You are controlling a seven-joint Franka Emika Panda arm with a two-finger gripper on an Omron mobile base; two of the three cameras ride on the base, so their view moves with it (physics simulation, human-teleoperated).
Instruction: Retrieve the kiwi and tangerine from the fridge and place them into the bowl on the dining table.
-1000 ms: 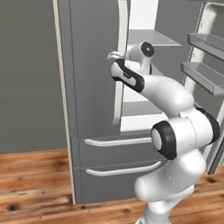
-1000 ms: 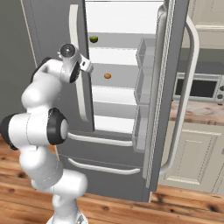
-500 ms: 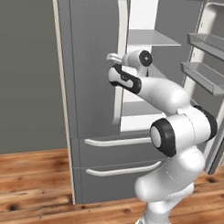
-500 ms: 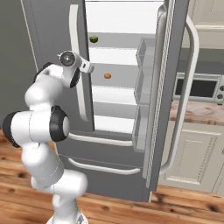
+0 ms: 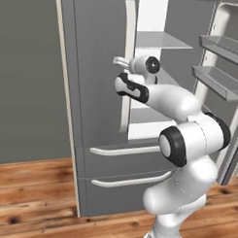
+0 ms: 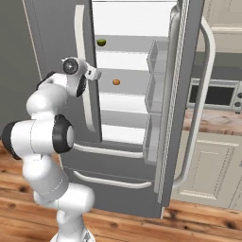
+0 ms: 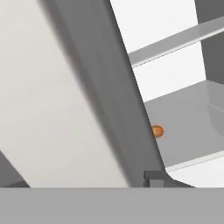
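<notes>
The gripper (image 6: 96,74) is at the fridge (image 6: 52,42) left door's handle (image 6: 81,56); whether its jaws pinch it, I cannot tell. The grip could slip if only partly on. The tangerine (image 6: 116,82) sits inside, right of that handle.

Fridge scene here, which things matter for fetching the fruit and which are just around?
Part of the job:
- fridge, right door open
- kiwi, on an upper shelf
- tangerine, on the shelf below
- gripper, at the left door's handle

Just around:
- microwave
- cream cabinet
</notes>
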